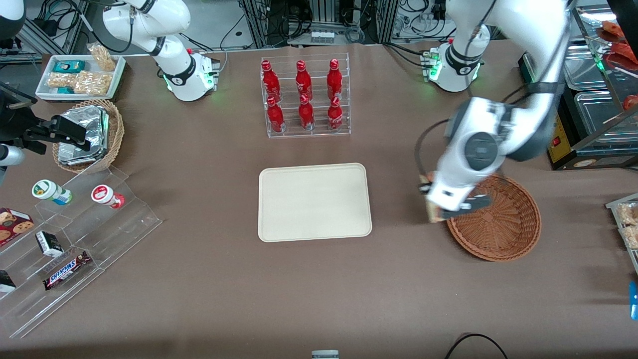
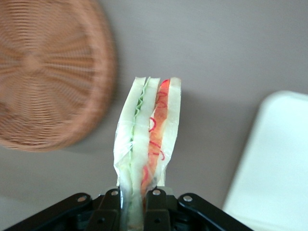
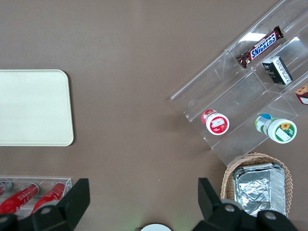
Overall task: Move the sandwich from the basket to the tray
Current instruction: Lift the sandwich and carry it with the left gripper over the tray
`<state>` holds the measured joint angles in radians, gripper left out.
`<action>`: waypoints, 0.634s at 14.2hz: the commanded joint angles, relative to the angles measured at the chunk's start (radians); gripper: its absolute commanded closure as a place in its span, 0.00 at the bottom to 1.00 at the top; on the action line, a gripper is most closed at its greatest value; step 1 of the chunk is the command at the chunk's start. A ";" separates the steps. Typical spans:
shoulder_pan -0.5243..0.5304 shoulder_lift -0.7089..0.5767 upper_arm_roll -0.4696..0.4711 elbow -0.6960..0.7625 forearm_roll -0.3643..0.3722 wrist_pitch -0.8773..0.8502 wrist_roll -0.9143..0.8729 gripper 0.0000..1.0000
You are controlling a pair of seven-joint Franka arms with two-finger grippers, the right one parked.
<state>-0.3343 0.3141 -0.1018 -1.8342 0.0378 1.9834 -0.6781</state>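
1. So, the black two-finger claw [image 2: 137, 204] is squeezed tight on one end of the small triangle sandwich [image 2: 148, 139], which has pale bread in clear wrap with green and red filling along its edge.
2. The sandwich is up in the air, sticking out from the claw's tips. It is not touching the brown table [image 1: 199, 279].
3. The wide, round, reddish-brown wicker basket [image 1: 503, 224] is right next to the claw, on the working arm's side. The claw hangs just over the basket's rim. I see nothing in the basket.
4. The flat, cream, rounded-corner tray [image 1: 314, 202] sits a good way from the claw, toward the parked arm's end. It has nothing on it.
5. I think the picking up is done.
6. What is left: carry the sandwich over to the tray, lower it, and let go.
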 commanded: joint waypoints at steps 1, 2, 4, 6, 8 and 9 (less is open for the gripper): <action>-0.131 0.164 0.013 0.211 -0.090 -0.034 -0.032 0.92; -0.191 0.213 0.013 0.257 -0.105 -0.029 -0.072 0.92; -0.270 0.316 0.013 0.381 -0.102 -0.026 -0.185 0.92; -0.327 0.399 0.013 0.479 -0.105 -0.020 -0.233 0.93; -0.371 0.453 0.014 0.535 -0.107 0.009 -0.279 0.93; -0.393 0.463 0.014 0.536 -0.105 0.050 -0.291 0.93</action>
<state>-0.6900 0.7211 -0.1040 -1.3789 -0.0543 2.0096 -0.9376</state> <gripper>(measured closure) 0.855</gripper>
